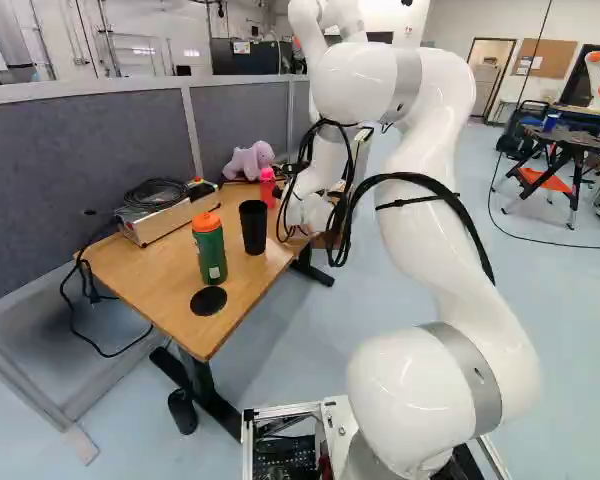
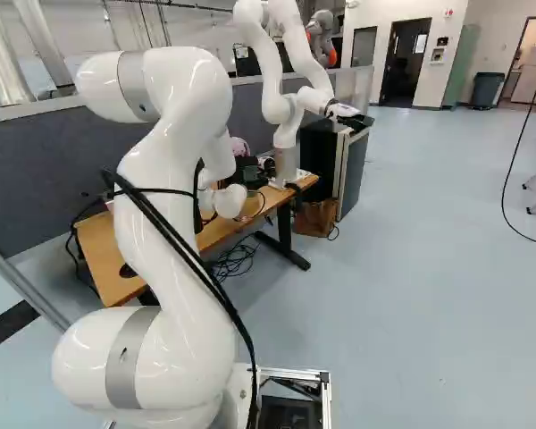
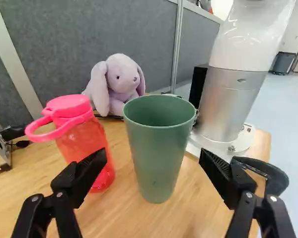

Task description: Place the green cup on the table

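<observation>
In the wrist view, the tapered green plastic cup (image 3: pixel 158 153) lies straight ahead of the black two-fingered jaws, close to the midline of their gap. The jaws stand wide, holding nothing, with some gap visible on either side of the cup. Its long axis runs upright, mouth up, square across the line from one fingertip to the other, and its base rests on the light wood desk (image 1: pixel 160 290). How deep the cup sits between the tips I cannot tell, and in the left base view I cannot make it out near the white arm (image 1: pixel 435 180) right of the middle.

Since the cup stands on the desk ungripped, the placing looks done; the move called for is probably a straight withdrawal along the line of approach, away from the cup. The tighter side seems to be toward the translucent pink bottle with a looped lid (image 3: pixel 87 144), just beside one half of the jaws. A sideways drift or an early turn could nudge the bottle, or catch the cup's wall and tip it, as it narrows toward its foot.
</observation>
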Controlling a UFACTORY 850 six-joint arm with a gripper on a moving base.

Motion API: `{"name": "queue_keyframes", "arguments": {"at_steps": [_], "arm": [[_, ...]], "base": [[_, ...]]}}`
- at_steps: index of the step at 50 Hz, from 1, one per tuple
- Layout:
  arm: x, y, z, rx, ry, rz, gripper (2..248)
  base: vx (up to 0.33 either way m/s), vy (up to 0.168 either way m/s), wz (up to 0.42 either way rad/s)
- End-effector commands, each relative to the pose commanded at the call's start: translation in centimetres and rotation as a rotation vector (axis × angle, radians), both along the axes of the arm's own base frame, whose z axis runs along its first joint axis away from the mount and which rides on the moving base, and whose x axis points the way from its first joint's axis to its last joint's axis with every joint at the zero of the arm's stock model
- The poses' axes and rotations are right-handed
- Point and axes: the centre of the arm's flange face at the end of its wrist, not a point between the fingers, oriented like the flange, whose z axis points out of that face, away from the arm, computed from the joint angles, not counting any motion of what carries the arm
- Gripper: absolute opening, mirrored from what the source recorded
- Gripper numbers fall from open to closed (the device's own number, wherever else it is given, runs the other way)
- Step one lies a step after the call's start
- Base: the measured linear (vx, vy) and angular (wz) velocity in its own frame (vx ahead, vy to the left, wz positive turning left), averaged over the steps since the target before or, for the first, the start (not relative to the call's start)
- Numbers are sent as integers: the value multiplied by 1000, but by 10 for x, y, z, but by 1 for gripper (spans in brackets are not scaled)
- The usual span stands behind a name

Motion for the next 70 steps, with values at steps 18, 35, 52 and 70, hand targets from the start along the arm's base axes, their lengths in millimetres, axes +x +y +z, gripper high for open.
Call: {"name": "queue_keyframes", "arguments": {"at_steps": [18, 35, 52, 70], "arm": [[-28, 1, 20, 0, -2, 8, 247], [-57, 1, 25, -2, 18, 12, 247], [-86, 0, 29, -4, 38, 17, 247], [-121, -1, 34, -7, 59, 24, 247]], "base": [[0, 0, 0], [0, 0, 0], [0, 0, 0], [0, 0, 0]]}}
